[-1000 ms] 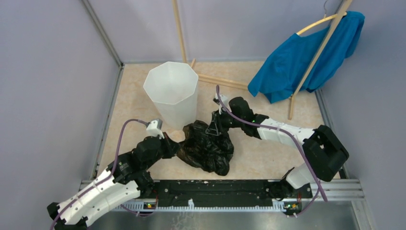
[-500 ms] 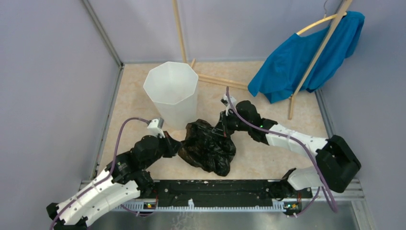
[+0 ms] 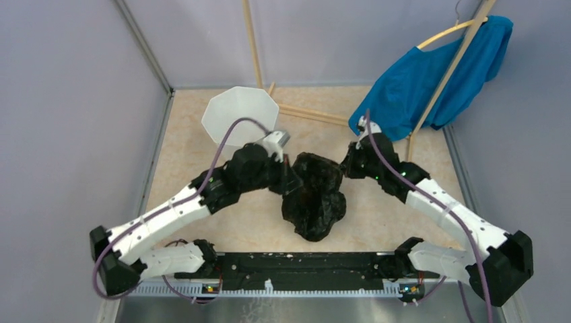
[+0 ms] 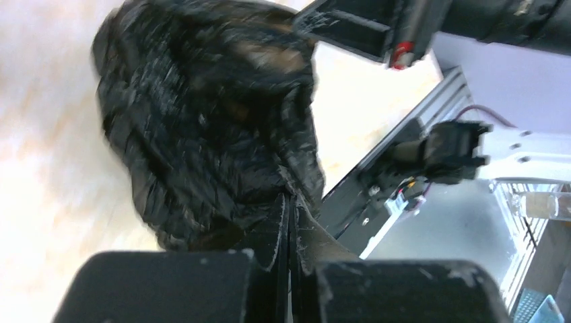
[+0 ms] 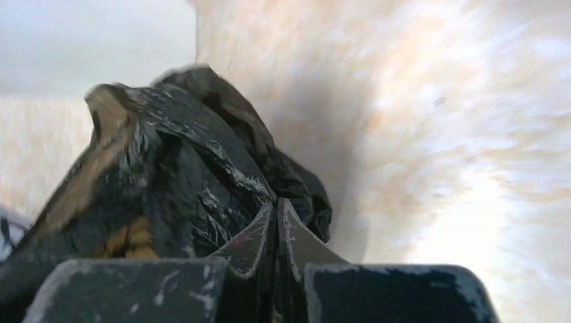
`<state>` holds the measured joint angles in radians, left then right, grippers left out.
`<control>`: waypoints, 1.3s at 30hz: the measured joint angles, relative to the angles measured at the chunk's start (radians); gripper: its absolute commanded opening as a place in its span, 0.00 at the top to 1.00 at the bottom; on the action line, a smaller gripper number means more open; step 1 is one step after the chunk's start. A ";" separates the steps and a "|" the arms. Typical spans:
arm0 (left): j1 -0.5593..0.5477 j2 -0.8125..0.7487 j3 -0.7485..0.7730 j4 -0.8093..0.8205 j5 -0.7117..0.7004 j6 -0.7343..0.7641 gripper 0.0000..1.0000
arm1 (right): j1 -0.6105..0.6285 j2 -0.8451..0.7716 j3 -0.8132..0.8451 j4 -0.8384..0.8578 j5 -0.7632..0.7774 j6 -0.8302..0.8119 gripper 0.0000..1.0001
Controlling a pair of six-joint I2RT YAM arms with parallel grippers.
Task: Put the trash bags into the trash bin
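The black glossy trash bag (image 3: 315, 195) hangs lifted between both arms, right of the white faceted trash bin (image 3: 232, 116). My left gripper (image 3: 291, 183) is shut on the bag's left edge; in the left wrist view the jaws (image 4: 291, 202) pinch black film, with the bag (image 4: 202, 114) hanging beyond. My right gripper (image 3: 347, 165) is shut on the bag's right upper edge; the right wrist view shows its jaws (image 5: 276, 205) closed on the crinkled bag (image 5: 168, 168). The left arm covers part of the bin's front.
A blue cloth garment (image 3: 431, 74) hangs on a wooden rack (image 3: 444, 74) at the back right. Wooden poles (image 3: 252, 44) stand behind the bin. Purple walls enclose the floor; a metal rail (image 3: 303, 266) runs along the near edge.
Both grippers have risen and moved back with the bag, lifting it off the floor. The left arm swung up and to the right; the right gripper moved right and away, stretching the bag.
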<state>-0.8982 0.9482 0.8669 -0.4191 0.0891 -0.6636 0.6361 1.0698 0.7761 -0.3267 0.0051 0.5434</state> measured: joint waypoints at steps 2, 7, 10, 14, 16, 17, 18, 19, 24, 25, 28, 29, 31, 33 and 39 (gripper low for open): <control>-0.023 0.154 0.198 -0.013 0.008 0.063 1.00 | -0.038 -0.008 0.119 -0.131 0.059 -0.023 1.00; -0.044 0.388 0.774 -0.027 -0.106 0.257 1.00 | -0.062 -0.041 0.625 -0.281 0.097 -0.143 1.00; -0.043 0.347 0.869 0.067 -0.185 0.344 1.00 | -0.062 -0.173 0.751 -0.218 0.055 -0.195 1.00; -0.042 0.162 0.638 0.212 -0.246 0.370 1.00 | -0.062 -0.487 0.609 -0.134 0.055 -0.228 1.00; -0.042 0.077 0.457 0.246 -0.245 0.344 1.00 | -0.063 -0.612 0.468 -0.130 0.066 -0.217 1.00; -0.042 0.045 0.361 0.256 -0.239 0.319 1.00 | -0.063 -0.647 0.397 -0.142 0.070 -0.206 1.00; -0.042 0.021 0.263 0.253 -0.230 0.291 1.00 | -0.063 -0.671 0.311 -0.156 0.069 -0.189 1.00; -0.042 -0.008 0.157 0.251 -0.211 0.256 1.00 | -0.062 -0.681 0.225 -0.182 0.067 -0.164 1.00; -0.042 -0.104 -0.191 0.109 -0.121 0.120 1.00 | -0.062 -0.666 -0.023 -0.381 0.006 -0.048 1.00; -0.042 -0.132 -0.199 0.083 -0.108 0.111 1.00 | -0.062 -0.661 -0.013 -0.384 -0.002 -0.035 1.00; -0.042 -0.170 -0.068 0.056 -0.070 0.129 1.00 | -0.062 -0.608 0.130 -0.365 -0.033 -0.027 1.00; -0.042 -0.151 0.014 0.058 -0.058 0.144 1.00 | -0.062 -0.558 0.230 -0.348 -0.048 -0.035 1.00; -0.042 -0.074 0.250 0.068 -0.034 0.190 1.00 | -0.062 -0.468 0.407 -0.292 -0.069 -0.058 1.00; -0.042 0.011 0.485 0.109 -0.015 0.234 1.00 | -0.062 -0.387 0.589 -0.243 -0.088 -0.089 1.00; -0.042 0.074 0.762 0.245 0.045 0.327 1.00 | -0.062 -0.367 0.805 -0.135 -0.135 -0.159 1.00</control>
<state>-0.9405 1.0218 1.6287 -0.1745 0.1337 -0.3367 0.5739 0.7029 1.5814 -0.4618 -0.1295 0.3847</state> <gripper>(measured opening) 0.006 0.003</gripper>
